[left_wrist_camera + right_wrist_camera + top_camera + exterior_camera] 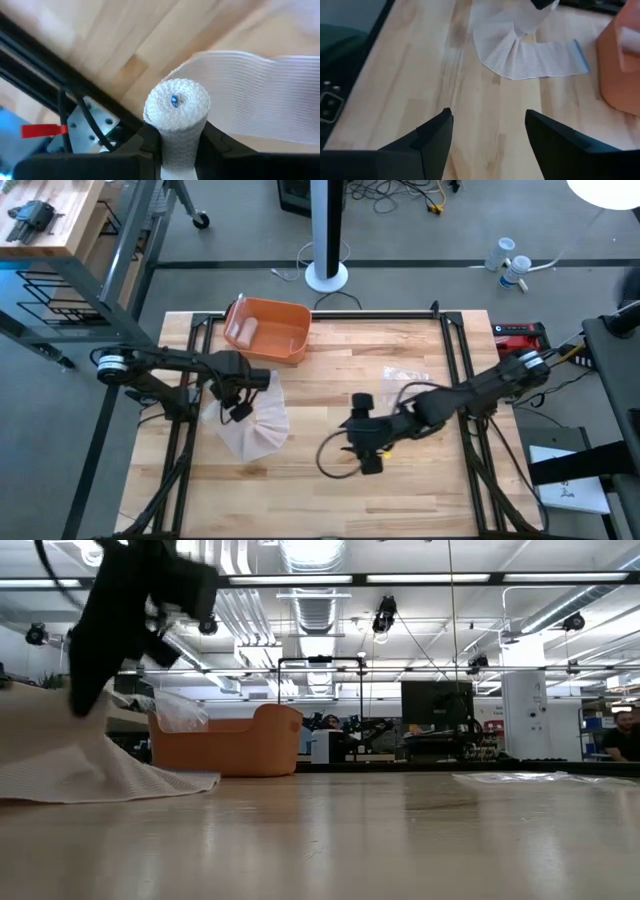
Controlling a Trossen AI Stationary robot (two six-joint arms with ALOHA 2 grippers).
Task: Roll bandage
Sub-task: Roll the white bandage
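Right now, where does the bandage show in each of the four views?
High view: bandage spread on the table's left half, under the left gripper.
Low view: at far left, draped down onto the table.
Left wrist view: rolled end clamped between the fingers, loose strip trailing away.
Right wrist view: loose strip beyond the open right gripper.
Shared landmark: orange bin, beside the bandage.

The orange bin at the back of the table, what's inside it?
The high view shows a pale roll-like item lying against one wall of the orange bin. The rest of its floor looks bare. In the low view the bin's wall hides what lies on its floor.
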